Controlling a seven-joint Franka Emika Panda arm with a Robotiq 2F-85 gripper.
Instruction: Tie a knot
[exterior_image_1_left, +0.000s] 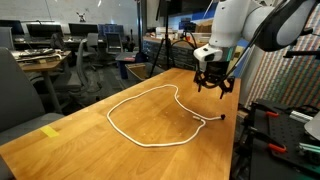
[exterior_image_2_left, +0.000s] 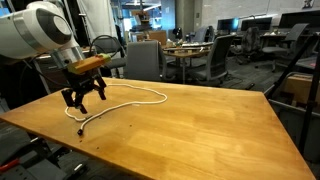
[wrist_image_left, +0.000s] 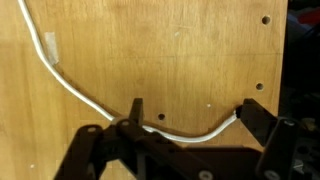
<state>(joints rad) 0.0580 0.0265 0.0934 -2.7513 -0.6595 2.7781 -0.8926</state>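
A thin white rope (exterior_image_1_left: 109, 114) lies on the brown wooden table (exterior_image_1_left: 80, 140) in a wide open curve, with its ends apart; there is no knot in it. In both exterior views my gripper (exterior_image_1_left: 213, 85) (exterior_image_2_left: 85, 98) hangs just above the rope near the table's edge, with nothing held. From the wrist, the rope (wrist_image_left: 75, 82) runs from the upper left down between my open fingers (wrist_image_left: 137, 108), and its end reaches the other finger. My gripper (wrist_image_left: 195, 115) straddles that last stretch. The rope (exterior_image_2_left: 160, 96) trails away across the table.
A yellow tape patch (exterior_image_1_left: 52, 130) sits near one table corner. Small holes (wrist_image_left: 265, 20) dot the wood close to the table's edge. Office chairs (exterior_image_2_left: 145, 60) and desks stand behind the table. Black gear (exterior_image_1_left: 275, 130) is beside the table's edge.
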